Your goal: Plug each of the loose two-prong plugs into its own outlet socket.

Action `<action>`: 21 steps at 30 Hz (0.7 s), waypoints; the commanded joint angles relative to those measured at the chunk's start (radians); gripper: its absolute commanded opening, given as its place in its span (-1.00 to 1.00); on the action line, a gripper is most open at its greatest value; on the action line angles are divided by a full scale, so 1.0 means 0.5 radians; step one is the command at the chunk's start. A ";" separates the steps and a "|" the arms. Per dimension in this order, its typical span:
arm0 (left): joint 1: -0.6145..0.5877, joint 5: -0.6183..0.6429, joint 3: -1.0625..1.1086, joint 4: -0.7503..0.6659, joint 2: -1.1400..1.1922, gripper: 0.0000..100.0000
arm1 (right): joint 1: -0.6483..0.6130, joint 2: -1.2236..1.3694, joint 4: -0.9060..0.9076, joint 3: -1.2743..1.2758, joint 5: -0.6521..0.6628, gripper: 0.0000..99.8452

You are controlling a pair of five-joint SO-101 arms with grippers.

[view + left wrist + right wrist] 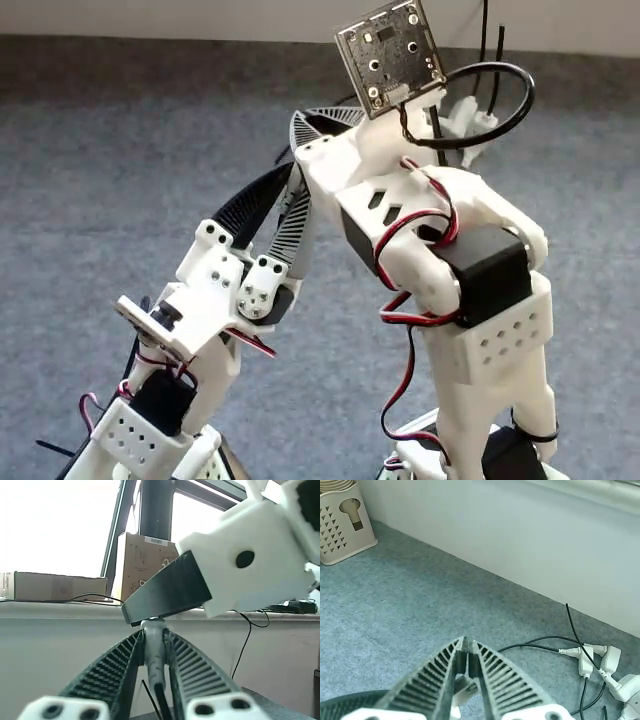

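The jaws of the left gripper [154, 630] are closed on a white plastic plug [155, 655]. The plug stands upright between the black ribbed fingers [107, 675], its black cord [161, 700] trailing down and its prongs hidden. The left arm [200, 300] leans up toward the middle of the table. The jaws of the right gripper [466, 645] meet at the tips. The right arm [470, 290] stands taller and bends forward over the grey carpet [420, 605]. White plugs [585, 661] lie side by side on the carpet, pushed into white outlet sockets [630, 687].
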 commanded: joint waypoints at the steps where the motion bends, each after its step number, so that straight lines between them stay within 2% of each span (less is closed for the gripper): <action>1: 0.075 0.000 0.014 -0.028 -0.084 -0.99 | 0.069 -0.189 0.038 -0.054 0.012 -0.96; 7: 0.281 -0.077 0.060 -0.040 0.094 -0.99 | 0.069 -0.486 0.014 -0.044 0.009 -0.96; 11: 0.407 -0.285 -0.078 -0.040 0.548 -0.99 | 0.072 -0.658 -0.014 -0.038 0.018 -0.96; 15: 0.410 -0.325 -0.413 0.012 1.143 -0.99 | 0.109 -0.763 -0.044 -0.035 0.028 -0.96; 18: 0.376 -0.325 -0.812 0.341 1.603 -0.99 | 0.287 -0.778 -0.044 -0.035 0.141 -0.96; 21: 0.370 -0.319 -1.330 0.841 2.048 -0.99 | 0.480 -0.772 -0.084 -0.035 0.178 -0.96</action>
